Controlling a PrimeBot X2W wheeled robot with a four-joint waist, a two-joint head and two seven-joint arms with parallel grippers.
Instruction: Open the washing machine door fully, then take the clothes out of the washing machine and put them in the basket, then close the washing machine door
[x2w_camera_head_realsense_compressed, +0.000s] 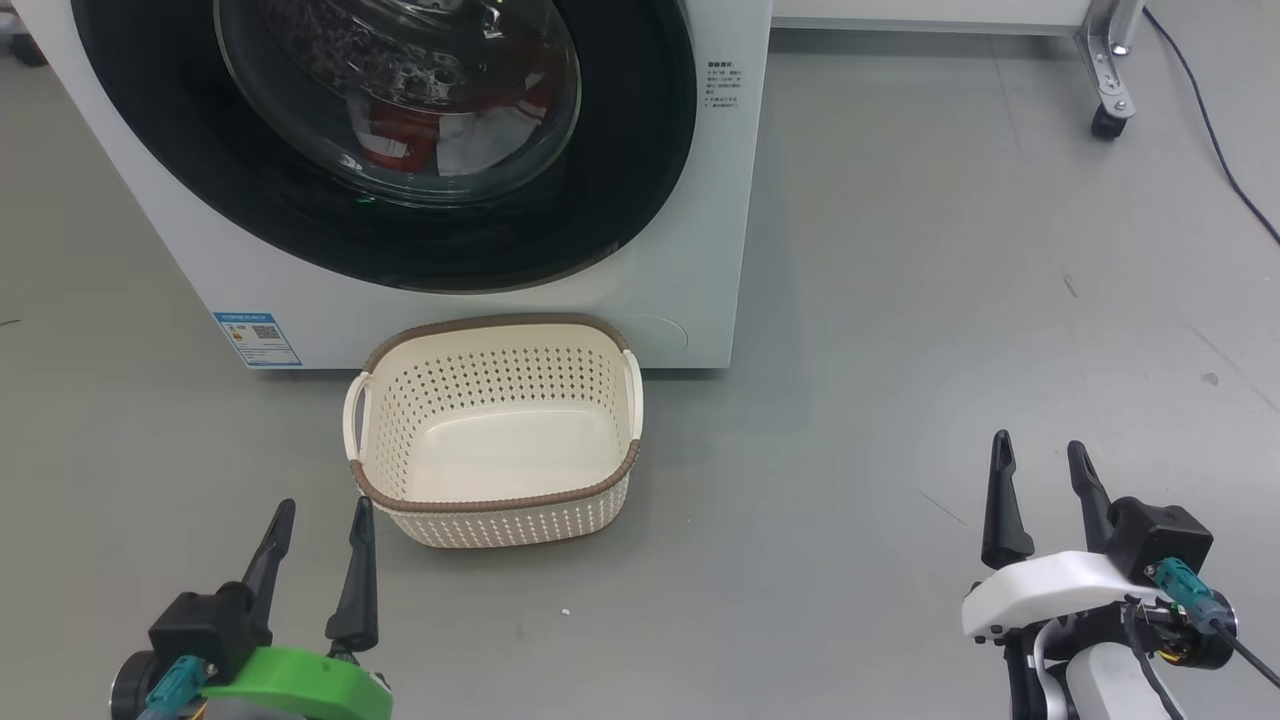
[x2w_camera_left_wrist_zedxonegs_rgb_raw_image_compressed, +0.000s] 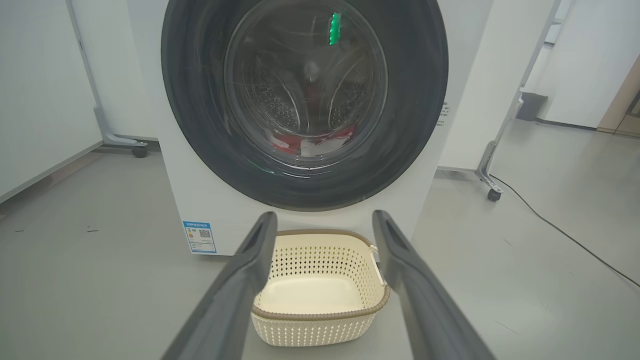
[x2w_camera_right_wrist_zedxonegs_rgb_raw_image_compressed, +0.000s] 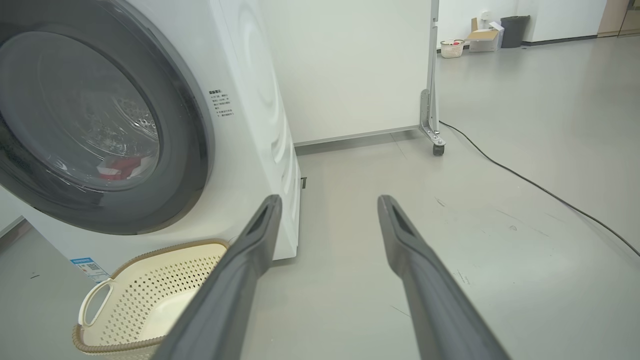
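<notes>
Two sets of fingers hang spread wide and empty, low over the floor. Ahead of and above the left fingers (x2w_camera_head_realsense_compressed: 357, 580) stands the washing machine (x2w_camera_head_realsense_compressed: 700, 250), its door (x2w_camera_head_realsense_compressed: 640, 150) shut. The basket (x2w_camera_head_realsense_compressed: 500, 505) sits empty just beyond their tips, well apart from the right fingers (x2w_camera_head_realsense_compressed: 1003, 520). Red and white clothes (x2w_camera_head_realsense_compressed: 400, 140) lie behind the glass. Opening comes first: probably hook the door's rim, which side I cannot tell, and swing it wide above the basket. The blue sticker (x2w_camera_head_realsense_compressed: 257, 338) and the printed panel (x2w_camera_head_realsense_compressed: 722, 85) are too small to read.
</notes>
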